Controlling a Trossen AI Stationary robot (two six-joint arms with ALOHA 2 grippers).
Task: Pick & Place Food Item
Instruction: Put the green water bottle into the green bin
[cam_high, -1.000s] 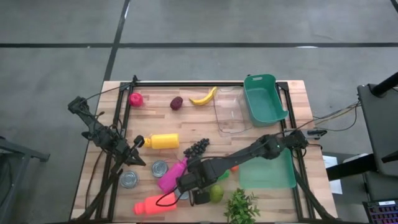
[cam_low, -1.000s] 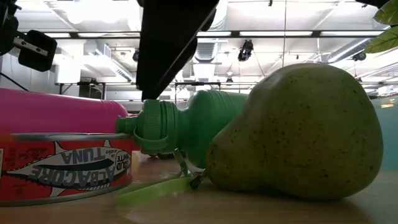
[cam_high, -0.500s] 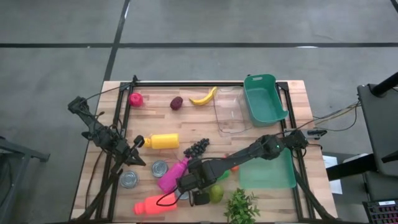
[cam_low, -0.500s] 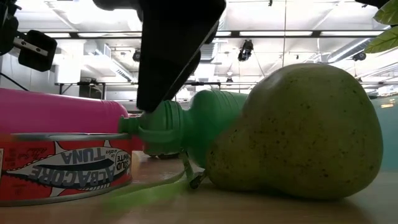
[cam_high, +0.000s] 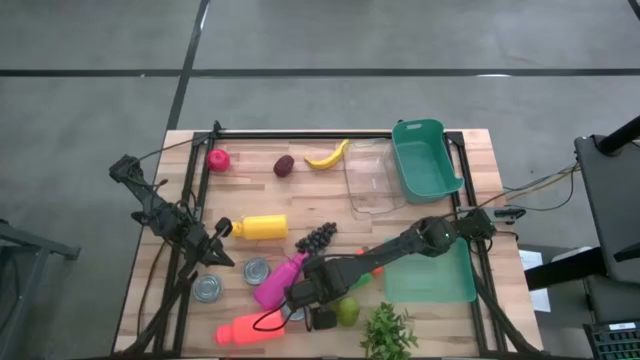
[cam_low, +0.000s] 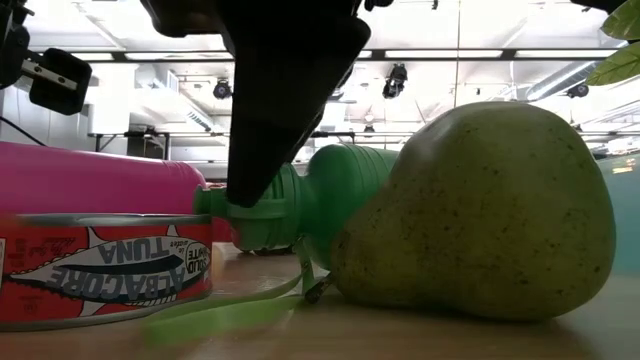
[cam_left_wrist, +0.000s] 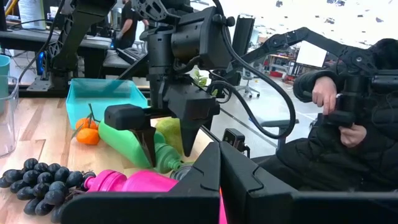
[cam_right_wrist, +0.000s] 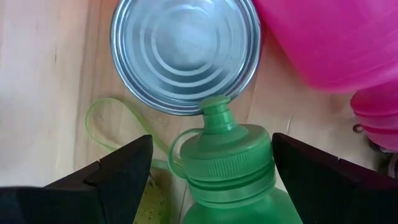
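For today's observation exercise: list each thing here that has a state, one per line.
Right pincer: open, astride the green bottle's capped neck.
Left pincer: shut, empty, by the yellow bottle.
Green bottle: lying down, capped.
Tuna can: sealed, flat on the table.
Pear: lying against the green bottle.

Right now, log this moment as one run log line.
right gripper: open, straddling green bottle cap, not gripped | left gripper: shut, waiting at table's left | beside bottle: tuna can, pear
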